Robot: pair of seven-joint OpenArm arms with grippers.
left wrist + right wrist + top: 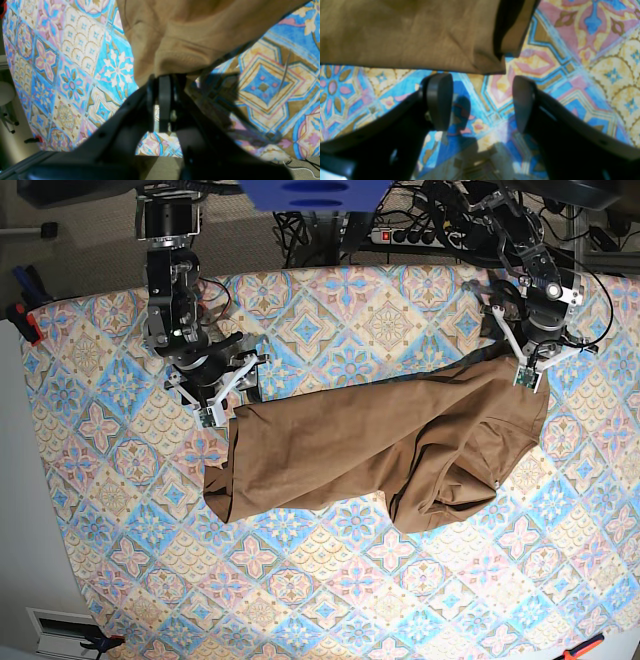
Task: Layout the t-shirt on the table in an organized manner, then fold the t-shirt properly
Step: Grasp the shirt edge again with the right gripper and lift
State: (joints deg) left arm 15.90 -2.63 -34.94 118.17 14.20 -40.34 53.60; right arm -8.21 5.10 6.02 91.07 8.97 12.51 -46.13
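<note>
Left gripper (163,82) jaws pinch shirt (400,445) edge; right gripper (480,100) jaws wide, empty, at shirt corner; table (330,600) bare around.

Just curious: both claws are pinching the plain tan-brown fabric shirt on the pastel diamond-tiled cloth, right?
Not quite. Only the left gripper pinches the tan-brown fabric shirt. The right wrist view shows the right gripper open, just short of the hem.
</note>
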